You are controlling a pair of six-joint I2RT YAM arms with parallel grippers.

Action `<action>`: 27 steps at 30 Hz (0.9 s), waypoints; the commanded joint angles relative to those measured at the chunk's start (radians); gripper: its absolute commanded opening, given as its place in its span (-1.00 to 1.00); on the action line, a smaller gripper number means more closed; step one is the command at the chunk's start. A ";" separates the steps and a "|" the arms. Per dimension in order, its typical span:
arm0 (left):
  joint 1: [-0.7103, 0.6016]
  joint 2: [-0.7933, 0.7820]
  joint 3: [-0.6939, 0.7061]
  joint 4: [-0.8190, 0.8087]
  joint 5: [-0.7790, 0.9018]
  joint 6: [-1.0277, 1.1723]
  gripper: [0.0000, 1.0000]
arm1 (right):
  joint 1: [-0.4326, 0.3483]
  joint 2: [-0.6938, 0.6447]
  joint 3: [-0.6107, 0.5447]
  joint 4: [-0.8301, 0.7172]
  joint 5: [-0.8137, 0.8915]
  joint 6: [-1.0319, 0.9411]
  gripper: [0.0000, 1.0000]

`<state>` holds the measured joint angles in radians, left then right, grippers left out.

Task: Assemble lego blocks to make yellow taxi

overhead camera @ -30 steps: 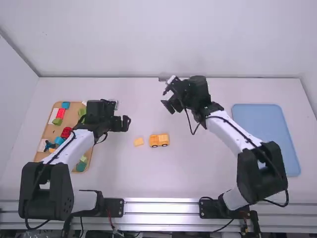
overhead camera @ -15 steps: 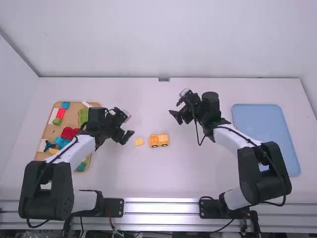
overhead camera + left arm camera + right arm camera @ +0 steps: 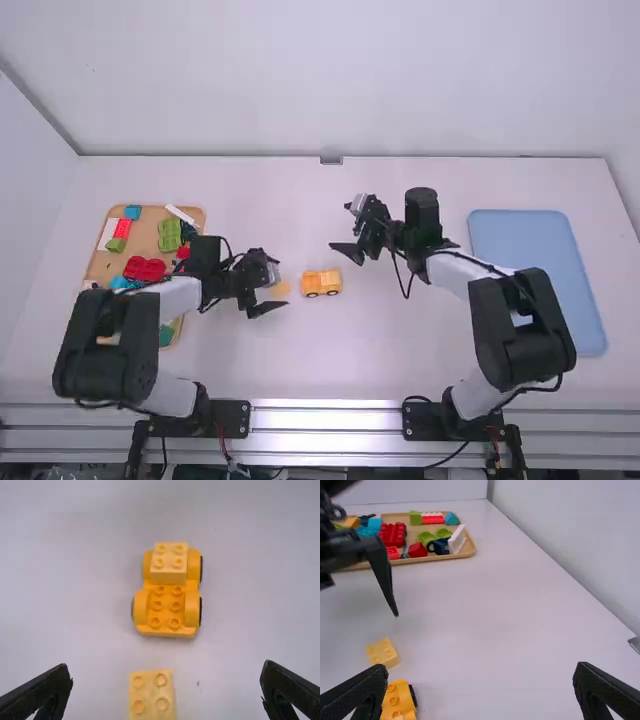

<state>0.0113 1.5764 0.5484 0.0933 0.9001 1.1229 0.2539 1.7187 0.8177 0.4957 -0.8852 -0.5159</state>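
Seeing car [image 3: 321,283] mid-table [image 3: 360,350], well in from edges, with loose block [image 3: 281,288] just beside, left gripper [image 3: 276,290] near block and right gripper [image 3: 342,226] beyond car, both spread wide holding nothing, room toward blue tray [image 3: 535,260], coloured blocks [image 3: 145,268] in wooden tray [image 3: 143,238] at left.

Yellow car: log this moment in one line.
left gripper: open near loose brick | right gripper: open, empty | yellow car: on table, pale brick on one end | tray: other blocks

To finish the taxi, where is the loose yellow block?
In the high view, the loose yellow block lies just left of the yellow car, by the left gripper.
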 commanded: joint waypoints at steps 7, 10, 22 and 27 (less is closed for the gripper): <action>0.011 0.293 0.155 -0.009 0.156 -0.002 0.98 | -0.007 0.027 0.006 0.005 -0.057 0.010 0.97; 0.009 0.324 0.180 -0.068 0.156 0.091 0.98 | -0.004 0.027 0.006 -0.006 -0.058 0.011 0.97; 0.036 0.323 0.183 -0.117 0.092 0.120 0.98 | 0.027 0.029 0.006 0.003 0.091 0.010 0.97; 0.034 0.323 0.179 -0.154 0.030 0.124 0.66 | 0.057 0.029 0.006 0.021 0.138 0.011 0.97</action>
<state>0.0402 1.8969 0.7227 -0.0517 0.9440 1.2339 0.3027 1.7351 0.8177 0.5140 -0.7799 -0.5060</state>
